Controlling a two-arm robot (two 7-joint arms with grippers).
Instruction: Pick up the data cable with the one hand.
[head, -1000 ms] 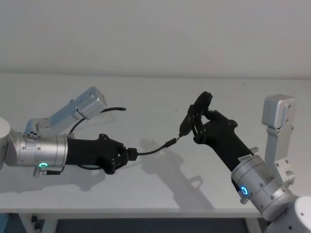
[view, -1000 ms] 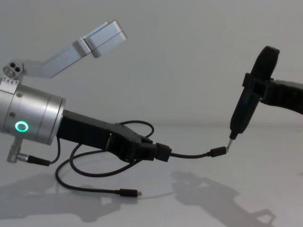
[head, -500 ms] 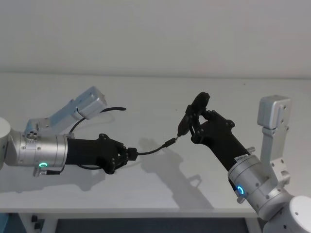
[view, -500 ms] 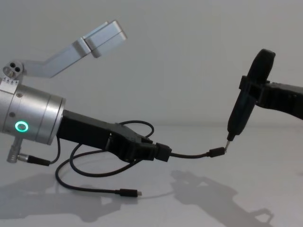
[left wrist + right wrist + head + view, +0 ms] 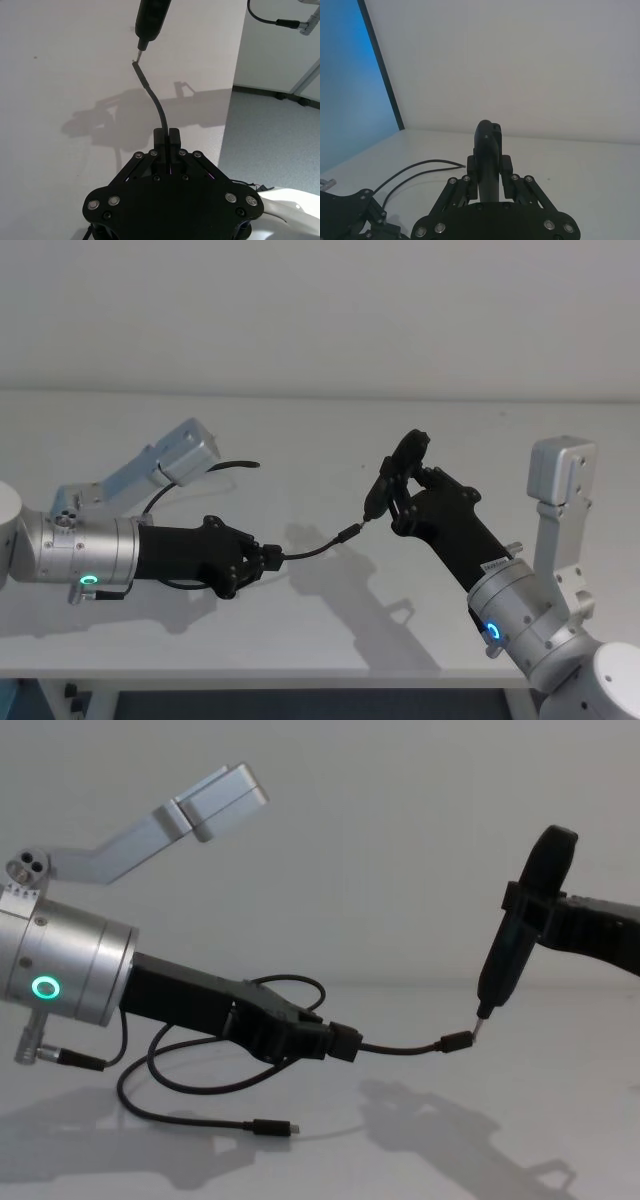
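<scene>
Holding the data cable [image 5: 400, 1047] by its thin cord, the left tool [image 5: 335, 1042] is clamped shut above the white worktop [image 5: 320, 440]. Its arm hides part of the loop, while one plug [image 5: 272, 1127] lies on the surface. Open room remains all around. On the right, the right tool [image 5: 398, 490] grips a black pointed device [image 5: 520, 935], its tip touching the raised plug. Since half a second ago, this arm shifted slightly left.
</scene>
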